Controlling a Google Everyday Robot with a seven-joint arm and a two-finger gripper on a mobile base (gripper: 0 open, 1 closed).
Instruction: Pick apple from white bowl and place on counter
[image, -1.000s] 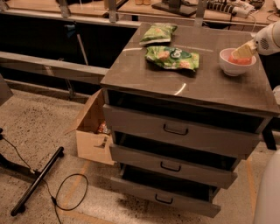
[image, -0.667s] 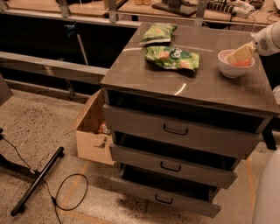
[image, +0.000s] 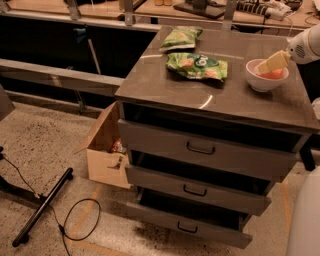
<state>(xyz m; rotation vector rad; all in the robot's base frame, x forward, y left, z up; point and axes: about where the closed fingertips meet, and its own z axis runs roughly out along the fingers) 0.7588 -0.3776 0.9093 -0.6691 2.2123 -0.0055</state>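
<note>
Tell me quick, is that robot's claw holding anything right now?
Gripper: reaching into the bowl, right at the apple; open, closed or holding cannot be told.

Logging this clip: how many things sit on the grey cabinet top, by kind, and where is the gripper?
Crinkly green snack bags: 2
Small round white bowl: 1
Red-orange apple, inside the bowl: 1
Total: 4 on the grey-brown counter
The pale two-finger gripper is at the bowl's right rim, over the apple.
</note>
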